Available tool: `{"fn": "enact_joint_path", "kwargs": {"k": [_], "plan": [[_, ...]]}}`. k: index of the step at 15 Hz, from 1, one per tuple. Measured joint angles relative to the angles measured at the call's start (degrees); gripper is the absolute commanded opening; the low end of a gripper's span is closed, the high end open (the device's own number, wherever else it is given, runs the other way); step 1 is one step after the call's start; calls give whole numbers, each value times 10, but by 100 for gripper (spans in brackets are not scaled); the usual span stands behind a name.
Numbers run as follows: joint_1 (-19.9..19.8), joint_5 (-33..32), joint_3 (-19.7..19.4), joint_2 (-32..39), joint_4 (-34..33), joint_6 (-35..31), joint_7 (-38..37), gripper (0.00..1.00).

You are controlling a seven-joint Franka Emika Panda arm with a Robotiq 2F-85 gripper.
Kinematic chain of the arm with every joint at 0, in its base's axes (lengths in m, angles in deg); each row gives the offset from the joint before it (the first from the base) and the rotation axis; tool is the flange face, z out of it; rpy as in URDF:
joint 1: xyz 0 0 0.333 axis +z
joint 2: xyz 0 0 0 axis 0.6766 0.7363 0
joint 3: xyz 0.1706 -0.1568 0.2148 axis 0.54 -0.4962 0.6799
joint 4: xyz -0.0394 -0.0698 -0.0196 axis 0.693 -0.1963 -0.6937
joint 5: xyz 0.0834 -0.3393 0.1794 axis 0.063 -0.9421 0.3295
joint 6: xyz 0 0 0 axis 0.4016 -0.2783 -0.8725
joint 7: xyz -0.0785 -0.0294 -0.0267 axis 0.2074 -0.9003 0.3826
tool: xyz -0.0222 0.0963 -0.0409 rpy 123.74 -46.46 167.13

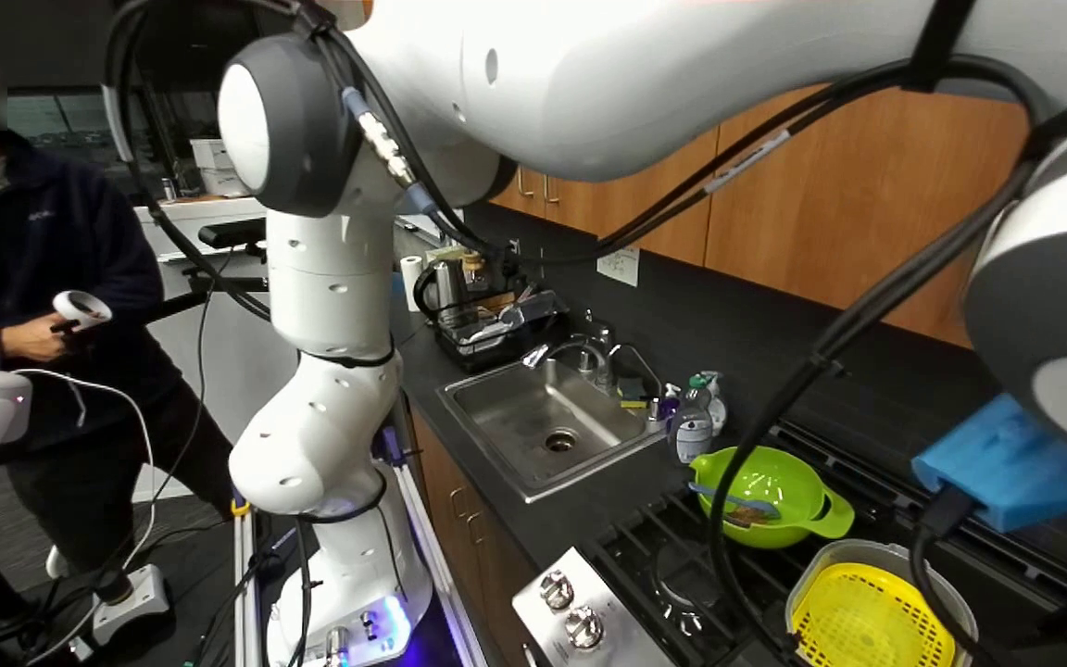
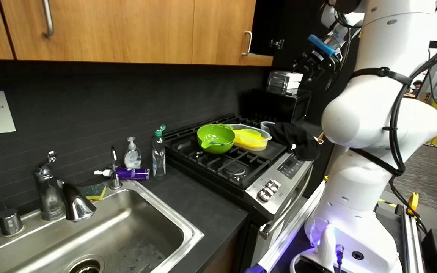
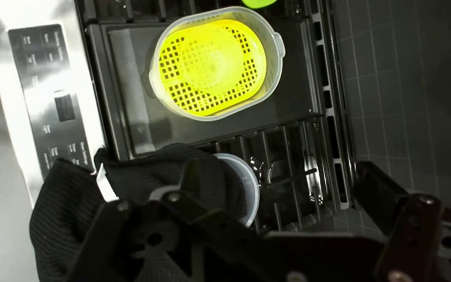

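Note:
My gripper [image 3: 278,172] is open and empty in the wrist view, its two fingers wide apart above the stove. It also shows in an exterior view [image 2: 309,67], high above the far end of the stove. A black ribbed cloth [image 3: 69,219] lies below it, partly over a translucent round container [image 3: 252,188]. A yellow perforated strainer [image 3: 210,66] sits in a clear oval tub [image 3: 278,78] on the stove's middle. A green bowl [image 2: 214,136] with a blue utensil [image 2: 217,143] in it stands beside the tub. In an exterior view the gripper's fingers are mostly out of frame.
A stove [image 2: 237,170] adjoins a counter with a steel sink [image 2: 127,212]. Soap bottles [image 2: 158,155] stand between them. A black box [image 2: 283,102] with stacked containers [image 2: 285,80] stands beyond the stove. Wooden cabinets [image 2: 127,30] hang above. A person [image 1: 52,278] holds a controller.

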Motion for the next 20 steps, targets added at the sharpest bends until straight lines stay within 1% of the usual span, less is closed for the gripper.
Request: {"fn": "enact_joint_path", "kwargs": {"k": [2, 3, 7, 9, 10, 13, 15, 20], "plan": [[-20, 30, 17, 44, -63, 50, -65, 100], [-22, 47, 23, 63, -94, 77, -106, 100], [-8, 132, 23, 130, -224, 194, -281, 100], [-4, 175, 22, 156, -276, 235, -372, 100], [-4, 192, 22, 168, -299, 244, -417, 100], [-15, 228, 26, 200, -356, 242, -535, 100], [-22, 230, 21, 214, -378, 208, -588, 100], [-59, 115, 63, 208, -398, 73, -651, 100]]}}
